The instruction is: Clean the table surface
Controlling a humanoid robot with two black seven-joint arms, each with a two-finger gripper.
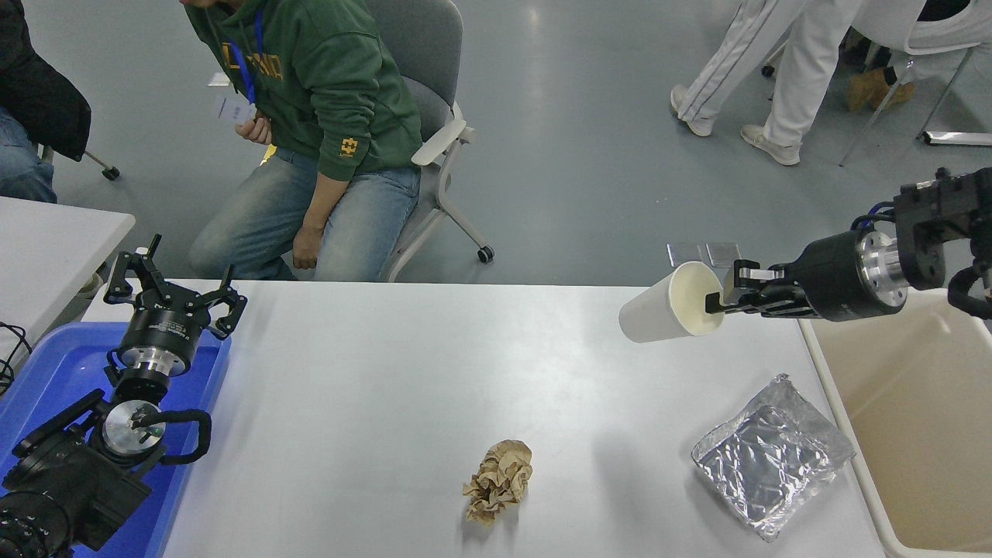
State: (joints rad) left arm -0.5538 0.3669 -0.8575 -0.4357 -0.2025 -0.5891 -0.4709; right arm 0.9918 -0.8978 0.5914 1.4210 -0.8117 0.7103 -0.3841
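While aloft, one cup, tool-gripped.

You've got a crumpled brown paper wad sitting near the front edge, and a shiny foil pouch off to its right, just beside the beige bin. A white paper cup is tipped on its side up in the air, mouth facing right. Blue tray on the left. Behind it all, a person in a green hoodie sits on a grey chair, and someone in white trousers walks past.
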